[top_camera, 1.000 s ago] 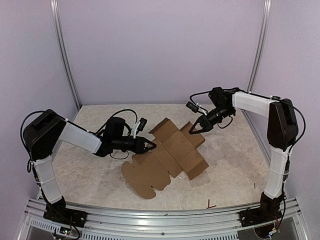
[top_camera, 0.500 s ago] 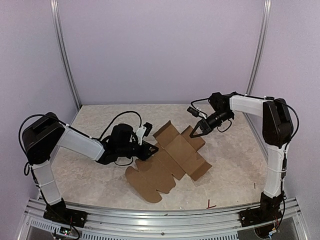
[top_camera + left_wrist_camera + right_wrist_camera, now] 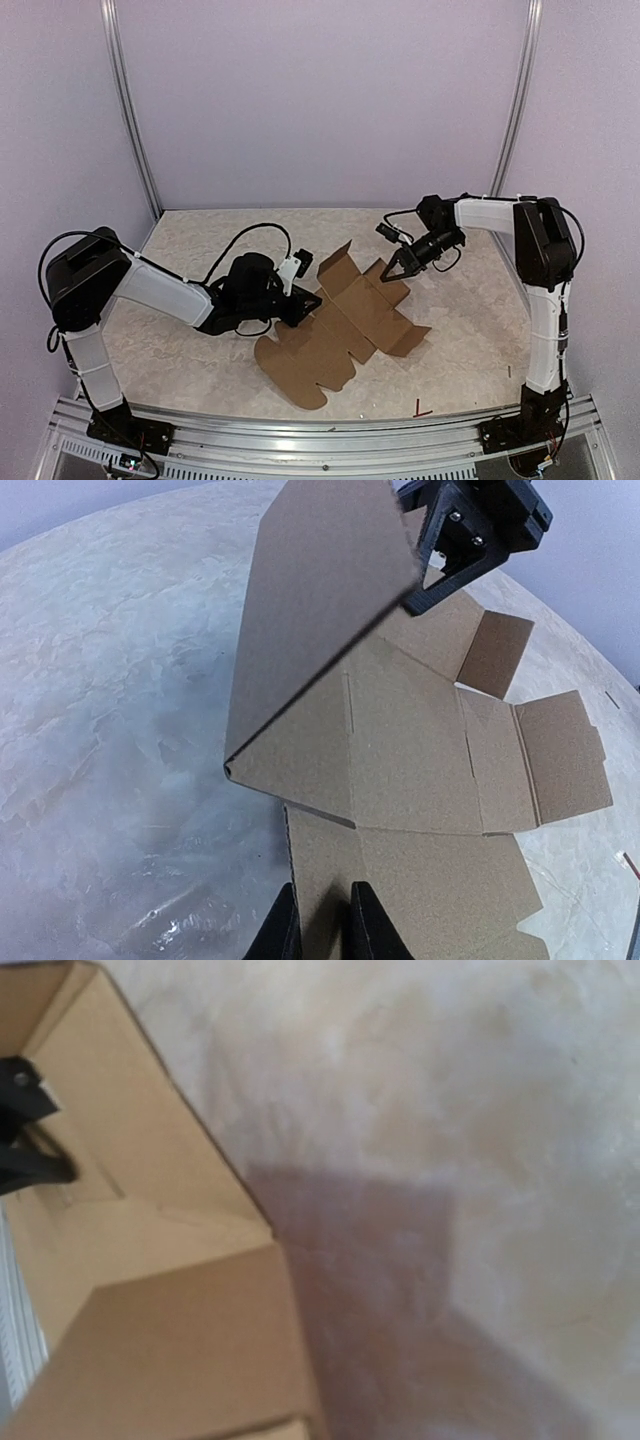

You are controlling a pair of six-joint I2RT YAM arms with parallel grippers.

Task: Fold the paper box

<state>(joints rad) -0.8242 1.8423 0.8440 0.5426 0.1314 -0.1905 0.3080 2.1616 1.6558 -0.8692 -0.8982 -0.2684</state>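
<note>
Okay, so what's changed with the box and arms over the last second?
The left gripper slid right onto the paper box, fingers narrowing. The right gripper, shut throughout, came down against the sheet's far side, where a panel now tilts up. The sheet shifted slightly right. The dark scrap stayed put.

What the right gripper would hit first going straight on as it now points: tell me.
The paper box. The shut right gripper points down and left at the box's far side, and its tip is at or nearly on the cardboard. Actual contact is unclear from these views.
</note>
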